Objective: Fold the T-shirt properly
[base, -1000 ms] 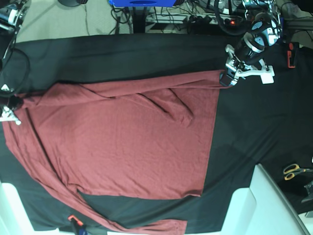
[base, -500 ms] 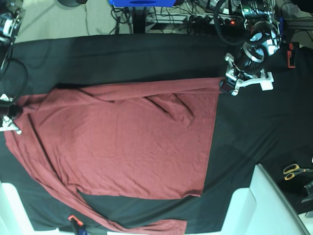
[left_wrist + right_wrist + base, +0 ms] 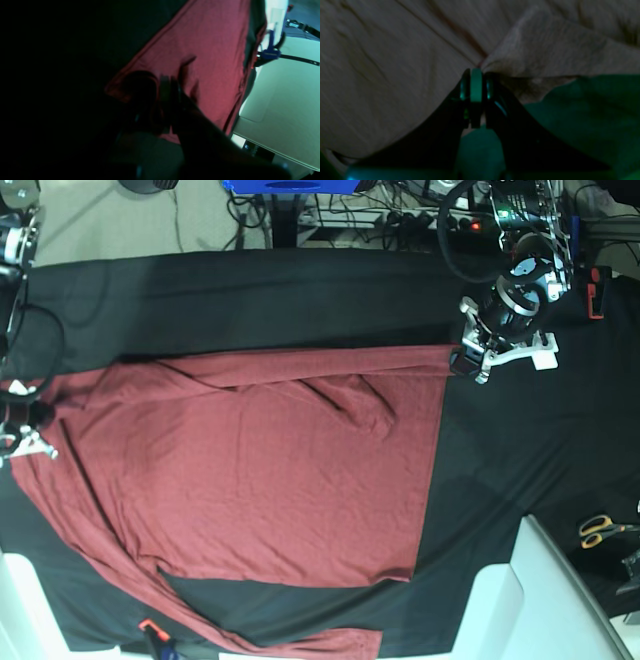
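The brick-red T-shirt (image 3: 270, 470) lies spread over the black table cloth (image 3: 300, 300), with one long sleeve trailing along the front-left edge. At the shirt's far right corner my left gripper (image 3: 459, 361) is shut on the fabric. In the left wrist view its dark fingertips (image 3: 170, 82) pinch the red cloth (image 3: 212, 50). My right gripper (image 3: 27, 428) is shut on the shirt's far left corner. The right wrist view shows its closed tips (image 3: 476, 72) biting a pale-looking bunch of the fabric (image 3: 395, 62), with folds radiating from the pinch.
Scissors (image 3: 603, 528) lie at the right edge. A white panel (image 3: 560, 600) fills the front right corner. A blue clamp with an orange tip (image 3: 155, 636) sits at the front left edge. Cables and gear line the back.
Both grippers have moved toward the front of the table, dragging the shirt's far edge with them. That edge now runs straighter and tauter between the two grips.
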Controlling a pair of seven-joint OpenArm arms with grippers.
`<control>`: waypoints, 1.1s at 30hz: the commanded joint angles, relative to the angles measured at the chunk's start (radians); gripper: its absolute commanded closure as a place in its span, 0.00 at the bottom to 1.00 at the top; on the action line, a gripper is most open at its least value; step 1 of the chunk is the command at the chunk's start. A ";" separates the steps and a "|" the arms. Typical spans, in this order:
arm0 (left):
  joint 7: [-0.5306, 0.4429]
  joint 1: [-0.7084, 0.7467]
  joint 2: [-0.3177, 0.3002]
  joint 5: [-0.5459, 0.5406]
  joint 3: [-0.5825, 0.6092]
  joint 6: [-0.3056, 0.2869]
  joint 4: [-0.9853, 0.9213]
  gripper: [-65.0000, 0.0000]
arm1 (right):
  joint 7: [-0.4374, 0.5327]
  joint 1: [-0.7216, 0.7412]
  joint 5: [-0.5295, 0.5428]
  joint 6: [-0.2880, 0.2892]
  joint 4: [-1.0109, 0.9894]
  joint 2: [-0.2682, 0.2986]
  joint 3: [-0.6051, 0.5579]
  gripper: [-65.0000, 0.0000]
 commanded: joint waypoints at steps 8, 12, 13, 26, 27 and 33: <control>-0.008 -0.017 -0.007 -0.016 -0.004 -0.013 0.005 1.00 | 0.015 0.043 -0.002 -0.001 -0.042 0.030 0.002 1.00; -0.008 -0.042 -0.007 -0.016 -0.004 -0.013 -0.052 1.00 | 0.035 0.043 -0.002 -0.001 -0.040 0.028 0.002 1.00; -0.008 -0.046 -0.007 -0.016 -0.004 -0.013 -0.056 1.00 | 0.039 0.043 -0.002 -0.001 -0.042 0.028 0.002 1.00; -0.008 -0.077 -0.030 -0.016 0.003 -0.013 -0.062 1.00 | 0.070 0.045 -0.002 0.002 -0.039 0.027 0.001 1.00; -0.008 -0.077 -0.030 -0.016 0.003 -0.013 -0.062 1.00 | 0.071 0.045 -0.002 0.002 -0.040 0.027 0.001 1.00; -0.010 -0.094 -0.030 -0.011 0.005 -0.013 -0.067 1.00 | 0.074 0.045 0.000 0.002 -0.039 0.027 0.001 1.00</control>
